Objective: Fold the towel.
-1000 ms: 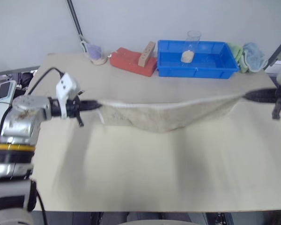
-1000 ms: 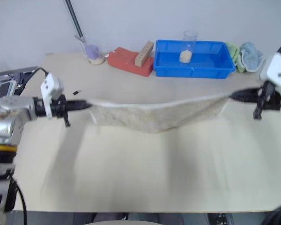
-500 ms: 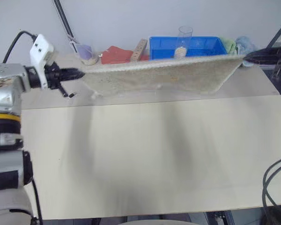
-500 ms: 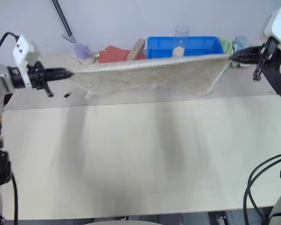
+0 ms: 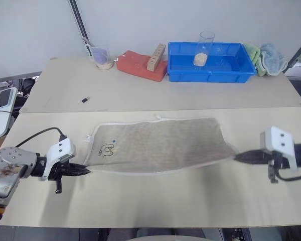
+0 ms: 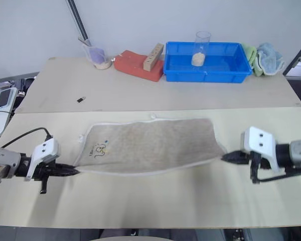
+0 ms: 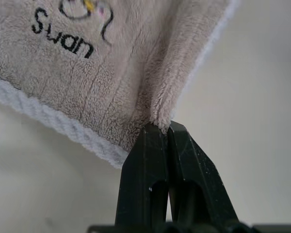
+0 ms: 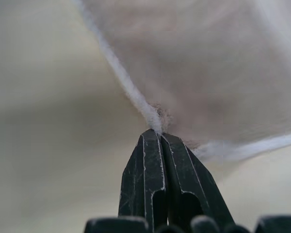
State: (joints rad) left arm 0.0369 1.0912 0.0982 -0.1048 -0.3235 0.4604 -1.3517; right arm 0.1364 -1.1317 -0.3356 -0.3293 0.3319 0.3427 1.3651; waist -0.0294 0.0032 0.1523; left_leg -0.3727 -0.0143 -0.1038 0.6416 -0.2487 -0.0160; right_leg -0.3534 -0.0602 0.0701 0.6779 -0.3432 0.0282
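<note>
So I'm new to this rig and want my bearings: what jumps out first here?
The beige-grey terry towel with white edging, spread across the near half of the pale table, pinched at its two near corners by the left hand and the right hand, both shut on it. Behind it, a bright blue plastic bin holding a clear cup stands at the far edge.

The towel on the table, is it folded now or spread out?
Spread out. The towel is a single layer with only its far part lying on the table, printed mark facing up, its two near corners pinched by the left pincer and right pincer.
</note>
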